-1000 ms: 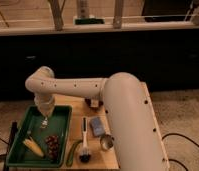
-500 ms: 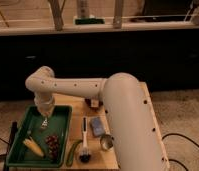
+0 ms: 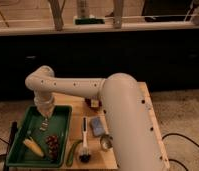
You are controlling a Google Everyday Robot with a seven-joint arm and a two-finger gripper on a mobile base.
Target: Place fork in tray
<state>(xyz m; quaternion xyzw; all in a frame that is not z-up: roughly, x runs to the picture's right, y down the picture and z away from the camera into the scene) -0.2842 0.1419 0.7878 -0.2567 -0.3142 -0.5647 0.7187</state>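
Step in hand: release stage of placing, judged from the layout
- Pincer (image 3: 44,115): at the end of the pale arm, pointing down over the upper half of the large shallow dark green plastic tray (image 3: 59,127); apart or together cannot be told
- Small thin pale silvery fork (image 3: 44,124): just under the pincer, inside the tray rim, well apart from the yellow corn-like piece (image 3: 33,146) and the dark reddish cluster (image 3: 52,142) lower in the tray; held or lying free cannot be told
- Next move calls for: a straight lift clear of the fork, without dragging it over the rim
- On the wooden worktop (image 3: 77,116) beside the tray: white-handled brush with dark head (image 3: 84,142), small round metal cup (image 3: 106,142)
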